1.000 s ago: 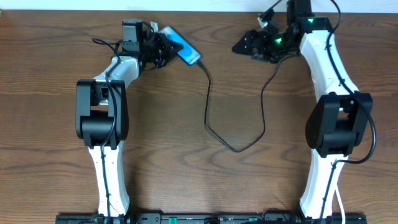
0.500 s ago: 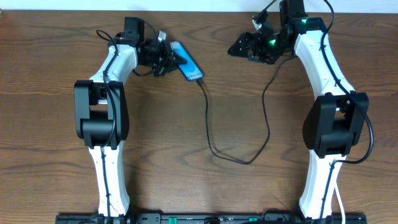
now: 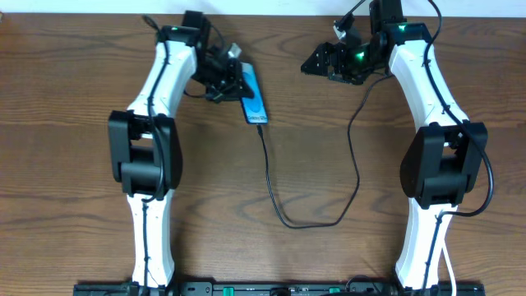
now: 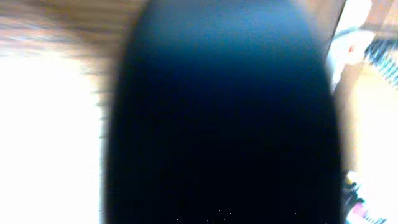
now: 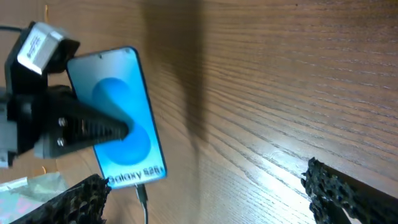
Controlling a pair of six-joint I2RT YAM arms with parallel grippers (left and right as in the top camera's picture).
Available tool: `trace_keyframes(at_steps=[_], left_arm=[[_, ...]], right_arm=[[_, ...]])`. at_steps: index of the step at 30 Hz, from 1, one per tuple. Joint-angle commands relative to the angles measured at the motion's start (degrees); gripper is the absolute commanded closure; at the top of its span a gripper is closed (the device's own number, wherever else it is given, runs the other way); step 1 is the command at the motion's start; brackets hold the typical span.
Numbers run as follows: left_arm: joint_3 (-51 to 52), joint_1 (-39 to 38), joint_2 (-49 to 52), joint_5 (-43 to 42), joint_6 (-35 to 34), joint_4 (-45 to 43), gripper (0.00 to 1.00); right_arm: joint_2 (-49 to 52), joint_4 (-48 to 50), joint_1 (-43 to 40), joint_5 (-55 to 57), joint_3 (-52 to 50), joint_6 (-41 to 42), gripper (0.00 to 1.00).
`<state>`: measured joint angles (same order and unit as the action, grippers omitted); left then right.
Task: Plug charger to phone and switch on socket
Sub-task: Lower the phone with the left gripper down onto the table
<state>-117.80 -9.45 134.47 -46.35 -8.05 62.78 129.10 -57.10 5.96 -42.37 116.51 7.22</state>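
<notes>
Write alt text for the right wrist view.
The left gripper clamps a lit blue phone, the charger plugged into its bottom edge, against a wooden table. The right gripper, jaws open, frames the lower corners.

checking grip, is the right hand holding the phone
No, the left hand grips the phone; the right hand is open and apart.

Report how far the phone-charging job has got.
Done, it seems: the charger tip sits in the bottom edge of the phone. In hand: the left gripper is shut on the phone, one finger across the screen, while the right gripper hangs open and empty nearby. Left: switching on the socket, which no view shows clearly.
</notes>
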Motion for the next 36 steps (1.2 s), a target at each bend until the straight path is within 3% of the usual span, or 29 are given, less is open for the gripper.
trace_keyframes(at_steps=[1, 7, 24, 29, 36], left_arm=[[-0.94, -2.67, -1.51, -0.57, 8.04, 1.81, 0.93], [-0.94, -5.77, -1.51, -2.47, 11.04, 3.37, 0.93], [-0.39, -6.27, 0.74, -2.75, 9.84, 2.25, 0.93], [-0.39, -6.23, 2.60, -9.62, 9.31, 2.25, 0.93], [-0.33, -6.23, 4.20, -9.97, 9.35, 2.25, 0.93]], right_arm=[[-1.38, 0.11, 0.15, -0.20, 0.68, 0.50, 0.01], [-1.38, 0.09, 0.15, -0.42, 0.68, 1.11, 0.01], [-1.38, 0.07, -0.13, 1.16, 0.68, 4.98, 0.01], [-1.38, -0.55, -0.11, 1.18, 0.68, 4.98, 0.01], [-1.38, -0.59, -0.11, 1.18, 0.68, 4.98, 0.01]])
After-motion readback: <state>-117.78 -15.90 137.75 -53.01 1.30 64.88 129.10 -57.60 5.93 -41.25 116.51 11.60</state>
